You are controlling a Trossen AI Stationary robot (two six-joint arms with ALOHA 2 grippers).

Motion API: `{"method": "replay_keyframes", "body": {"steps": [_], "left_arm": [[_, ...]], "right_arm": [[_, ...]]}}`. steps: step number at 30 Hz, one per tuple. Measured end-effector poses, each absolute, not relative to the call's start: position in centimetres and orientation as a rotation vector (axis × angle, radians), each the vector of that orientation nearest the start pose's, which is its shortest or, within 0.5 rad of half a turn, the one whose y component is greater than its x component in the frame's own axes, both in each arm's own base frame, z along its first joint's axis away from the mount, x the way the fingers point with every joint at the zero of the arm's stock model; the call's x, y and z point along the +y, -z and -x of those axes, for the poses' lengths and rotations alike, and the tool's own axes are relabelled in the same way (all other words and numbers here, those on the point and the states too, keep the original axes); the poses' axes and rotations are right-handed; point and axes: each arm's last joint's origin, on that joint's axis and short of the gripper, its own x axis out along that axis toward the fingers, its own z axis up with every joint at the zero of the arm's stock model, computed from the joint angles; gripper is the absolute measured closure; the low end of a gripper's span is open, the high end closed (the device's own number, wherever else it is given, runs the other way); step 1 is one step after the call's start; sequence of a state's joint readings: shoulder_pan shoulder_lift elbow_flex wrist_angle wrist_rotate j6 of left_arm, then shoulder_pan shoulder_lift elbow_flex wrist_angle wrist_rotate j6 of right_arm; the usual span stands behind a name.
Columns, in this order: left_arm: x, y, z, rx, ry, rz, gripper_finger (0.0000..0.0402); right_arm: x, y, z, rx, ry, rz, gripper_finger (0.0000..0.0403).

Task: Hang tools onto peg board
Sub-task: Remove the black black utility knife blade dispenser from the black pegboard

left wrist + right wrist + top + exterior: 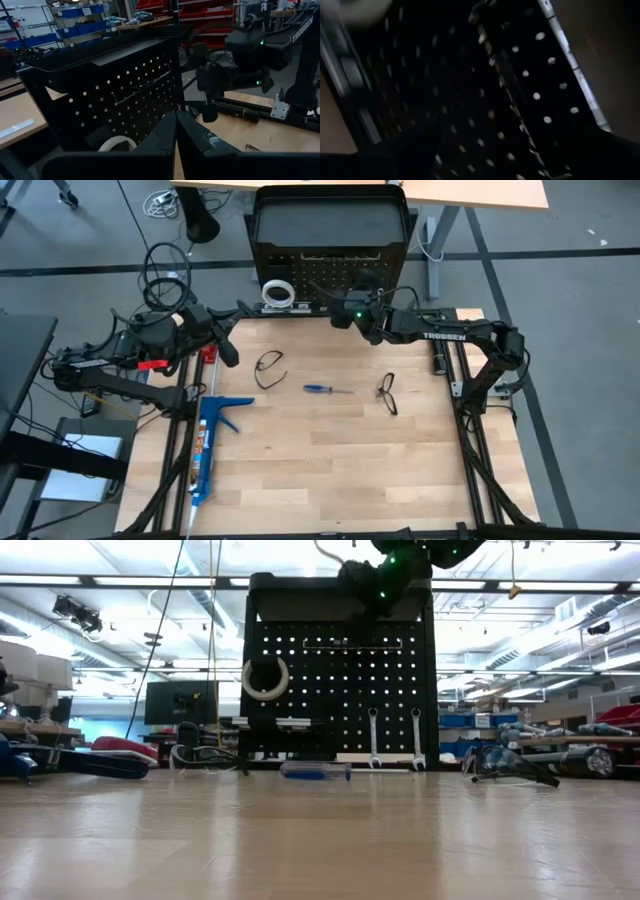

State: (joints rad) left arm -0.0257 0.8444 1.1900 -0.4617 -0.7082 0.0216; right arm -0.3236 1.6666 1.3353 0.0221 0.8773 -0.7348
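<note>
At the far edge of the table the peg board stands upright, with the white tape roll already hung on its left side and two silver wrenches hanging low on its right half. The right gripper is up against the board's face, its fingers spread wide; from its own wrist camera I mostly see holes and a dark, thin shape along the panel, possibly a tool on the pegs, though it's too murky to be sure. The left gripper sits just left of the board over the table's back corner, fingers pressed together and empty. On the tabletop lie the blue-handled screwdriver in the middle, one pair of safety glasses to its left and another pair to its right. A blue caulking gun lies along the left side.
</note>
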Motion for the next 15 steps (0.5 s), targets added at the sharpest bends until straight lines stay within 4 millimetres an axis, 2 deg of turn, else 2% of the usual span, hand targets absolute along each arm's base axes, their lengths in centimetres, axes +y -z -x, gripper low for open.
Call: {"method": "replay_keyframes", "body": {"steps": [5, 15], "left_arm": [[1.5, -43.0, -14.4, 0.121, -0.680, -0.065, 0.0383], [1.5, -43.0, -14.4, 0.129, -0.676, -0.091, 0.0383]], "right_arm": [[-14.3, -30.8, -35.4, 0.942, 0.990, 0.931, 0.0027], [-15.5, -30.4, -35.1, 0.995, 0.967, 0.971, 0.0027]]}}
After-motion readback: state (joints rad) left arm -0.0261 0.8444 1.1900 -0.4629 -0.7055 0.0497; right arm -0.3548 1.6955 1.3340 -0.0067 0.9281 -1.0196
